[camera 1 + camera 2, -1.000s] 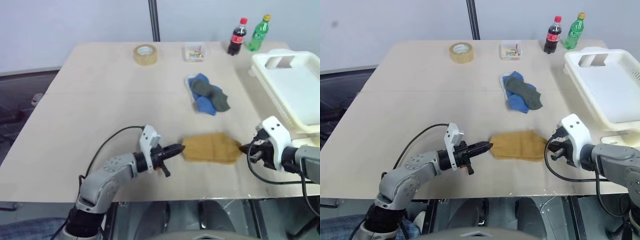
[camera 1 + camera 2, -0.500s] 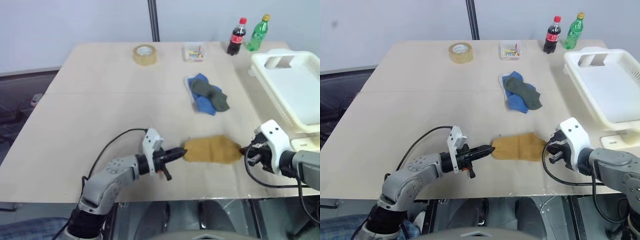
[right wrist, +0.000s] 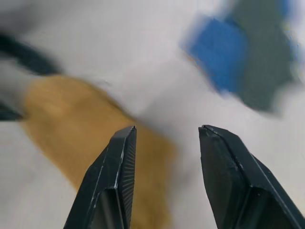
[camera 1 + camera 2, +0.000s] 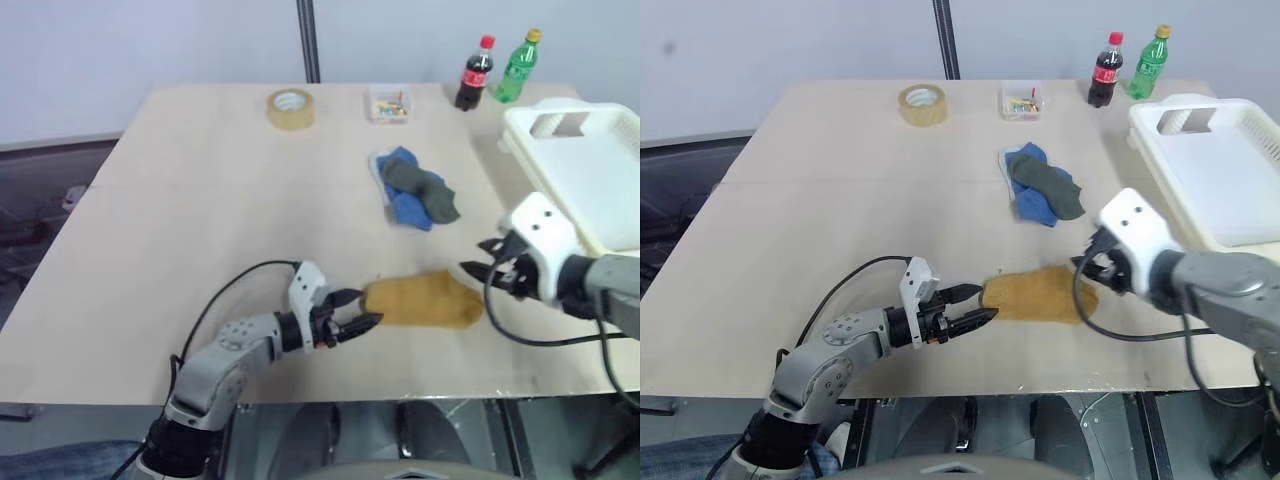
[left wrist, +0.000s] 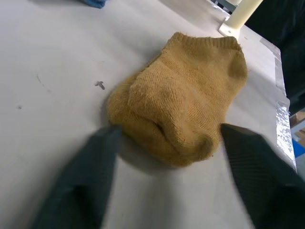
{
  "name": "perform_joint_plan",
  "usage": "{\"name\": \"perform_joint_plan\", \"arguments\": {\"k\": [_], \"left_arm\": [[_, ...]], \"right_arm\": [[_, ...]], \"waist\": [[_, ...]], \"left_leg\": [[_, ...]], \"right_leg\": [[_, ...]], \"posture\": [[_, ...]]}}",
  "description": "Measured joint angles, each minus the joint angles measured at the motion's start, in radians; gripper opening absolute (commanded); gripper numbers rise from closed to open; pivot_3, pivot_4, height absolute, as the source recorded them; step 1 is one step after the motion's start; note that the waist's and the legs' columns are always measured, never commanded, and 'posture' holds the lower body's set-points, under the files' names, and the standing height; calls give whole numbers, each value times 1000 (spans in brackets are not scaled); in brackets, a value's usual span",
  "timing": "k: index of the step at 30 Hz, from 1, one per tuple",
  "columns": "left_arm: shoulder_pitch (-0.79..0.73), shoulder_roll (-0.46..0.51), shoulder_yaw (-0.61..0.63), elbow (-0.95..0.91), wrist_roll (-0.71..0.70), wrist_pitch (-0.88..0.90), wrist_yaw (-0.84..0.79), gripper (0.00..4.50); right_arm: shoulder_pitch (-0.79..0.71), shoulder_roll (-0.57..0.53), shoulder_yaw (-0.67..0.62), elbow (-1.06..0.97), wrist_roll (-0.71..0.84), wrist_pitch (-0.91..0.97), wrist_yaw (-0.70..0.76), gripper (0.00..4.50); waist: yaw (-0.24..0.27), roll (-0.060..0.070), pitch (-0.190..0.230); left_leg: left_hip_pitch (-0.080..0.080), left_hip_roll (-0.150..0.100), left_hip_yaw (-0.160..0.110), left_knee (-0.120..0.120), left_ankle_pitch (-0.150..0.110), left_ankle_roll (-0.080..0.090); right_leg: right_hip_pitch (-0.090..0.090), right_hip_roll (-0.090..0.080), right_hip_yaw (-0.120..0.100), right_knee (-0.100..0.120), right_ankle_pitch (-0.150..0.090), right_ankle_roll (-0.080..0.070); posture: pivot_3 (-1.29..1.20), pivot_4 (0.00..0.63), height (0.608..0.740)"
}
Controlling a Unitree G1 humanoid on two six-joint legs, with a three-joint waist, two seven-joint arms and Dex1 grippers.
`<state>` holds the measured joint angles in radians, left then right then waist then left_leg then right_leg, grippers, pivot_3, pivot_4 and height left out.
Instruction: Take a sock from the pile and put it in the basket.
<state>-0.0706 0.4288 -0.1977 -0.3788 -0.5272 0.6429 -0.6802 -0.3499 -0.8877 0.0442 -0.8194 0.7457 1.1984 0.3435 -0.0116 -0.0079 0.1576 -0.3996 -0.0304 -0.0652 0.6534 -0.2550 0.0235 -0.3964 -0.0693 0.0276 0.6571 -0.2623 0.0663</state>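
Mustard sock [image 4: 425, 300] flat on the table [image 4: 200, 200], left gripper [image 4: 362, 308] spread wide at its near-left end (touching nothing), right gripper [image 4: 480, 265] parted, empty, just right of it, pile [image 4: 415, 190] beyond it, basket [image 4: 590, 180] far right.

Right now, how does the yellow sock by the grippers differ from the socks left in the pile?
The yellow sock is mustard and lies alone and flat near the table's front edge, between the left gripper and right gripper. The pile is blue and dark grey-green socks overlapping, farther back toward the basket. Both rest on the table, ungripped.
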Motion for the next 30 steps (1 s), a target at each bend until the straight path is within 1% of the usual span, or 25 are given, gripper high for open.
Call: {"name": "perform_joint_plan", "arguments": {"k": [3,6,8,9,11,12,13,14,17,18,21,24,27,30], "left_arm": [[5,3,8,0,-7,0,-1,4454],[19,3,33,-3,-31,14,-1,4454],[42,11,74,-19,-105,71,-11,4454],[48,15,81,-24,-119,84,-13,4454],[56,17,116,-35,-203,170,-5,4454],[58,18,121,-37,-219,190,-1,4454],[57,18,142,-41,-266,242,11,4454],[49,21,162,-40,-313,305,26,4454],[4,23,174,-23,-358,390,56,4454],[-16,10,188,-7,-382,426,76,4454],[-80,-77,253,77,-487,548,169,4454],[-137,-115,276,118,-538,640,248,4454],[-160,-126,283,134,-555,687,285,4454],[-179,-140,307,151,-574,729,318,4454]], "right_arm": [[26,31,131,79,-124,-133,21,2120],[59,25,197,138,-227,-230,47,2120],[106,-1,275,212,-336,-323,81,2120],[113,-5,286,223,-353,-341,86,2120],[119,-16,316,239,-433,-422,113,2120],[122,-16,320,241,-446,-435,118,2120],[128,-10,325,249,-476,-460,127,2120],[128,-2,332,251,-503,-471,132,2120],[131,21,335,255,-538,-476,134,2120],[132,37,336,256,-551,-476,132,2120],[144,81,334,247,-585,-458,125,2120],[156,112,332,230,-612,-435,116,2120],[161,115,332,219,-636,-422,117,2120],[163,143,332,206,-654,-389,112,2120]], "waist": [[0,0,0],[1,0,0],[-1,0,0],[-1,0,0],[-2,0,0],[-2,0,0],[-1,-1,0],[-1,-1,-1],[-1,-2,-1],[-1,-2,-1],[-1,-4,-3],[-2,-5,-4],[-1,-5,-5],[-2,-6,-6]], "left_leg": [[0,0,1,1,0,0],[0,0,0,1,0,0],[0,0,0,1,0,0],[0,0,0,1,0,0],[2,0,0,1,0,0],[2,0,-1,1,0,0],[3,0,-1,1,0,0],[3,0,-1,1,0,0],[5,0,-1,1,0,0],[6,0,-1,2,0,0],[6,0,-2,2,0,0],[6,0,-2,2,0,0],[6,-1,-2,2,0,-1],[6,0,-2,2,0,-1]], "right_leg": [[0,-1,0,0,0,0],[0,0,0,0,0,0],[0,0,0,1,0,0],[0,-1,0,1,0,0],[2,0,0,1,0,0],[2,0,0,1,0,0],[2,0,0,1,0,0],[3,0,0,2,0,0],[4,0,-1,2,0,0],[5,0,-1,2,0,0],[5,0,-1,3,0,0],[5,0,-1,4,0,0],[5,0,0,4,0,0],[5,0,0,4,0,0]], "posture": [[0,150,738],[0,150,738],[0,150,738],[0,150,738],[0,150,738],[0,150,738],[0,150,738],[0,150,738],[0,150,738],[0,150,738],[0,150,738],[0,150,738],[0,150,738],[0,150,738]]}}
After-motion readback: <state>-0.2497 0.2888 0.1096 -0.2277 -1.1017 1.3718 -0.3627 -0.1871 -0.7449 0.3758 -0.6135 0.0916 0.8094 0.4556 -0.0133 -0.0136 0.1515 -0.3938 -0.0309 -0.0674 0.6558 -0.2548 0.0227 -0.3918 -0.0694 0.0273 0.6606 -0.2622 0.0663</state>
